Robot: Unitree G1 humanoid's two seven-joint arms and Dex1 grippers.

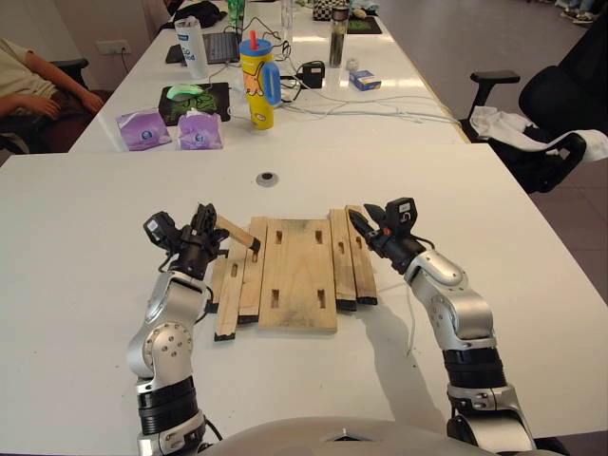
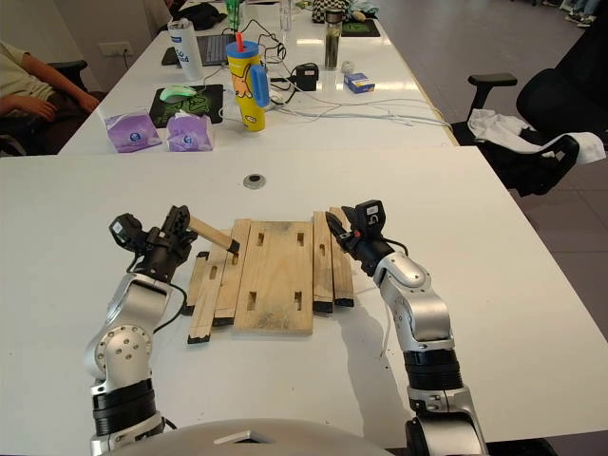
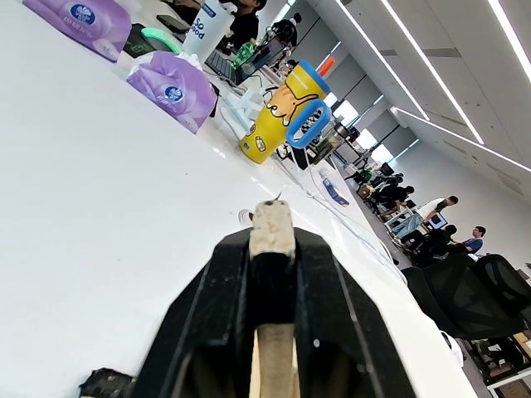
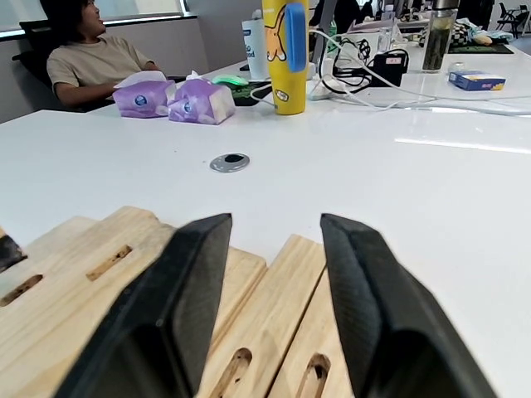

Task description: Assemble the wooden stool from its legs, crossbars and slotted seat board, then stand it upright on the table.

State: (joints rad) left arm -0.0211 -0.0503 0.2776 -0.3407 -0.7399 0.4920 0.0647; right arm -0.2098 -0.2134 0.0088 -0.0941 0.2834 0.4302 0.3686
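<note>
Left eye view is showing me the wide seat board lying flat near the middle of the white table, with its slots facing up. Narrow wooden strips are lying flat along both long sides of it, one group on the left and one group on the right. I cannot tell which of them are legs and which are crossbars.

My left gripper is moving at the far left corner of this pile. Its fingers are clamping one end of a short wooden bar. The bar is pointing out over the left strips toward the board; I cannot tell if its other end is touching them.

My right gripper is hanging just above the far end of the right strips. Its fingers are standing apart and nothing is between them.

Beyond the board a round cable cap is sitting in the table. On the next table a yellow cup is standing near two purple tissue packs.
</note>
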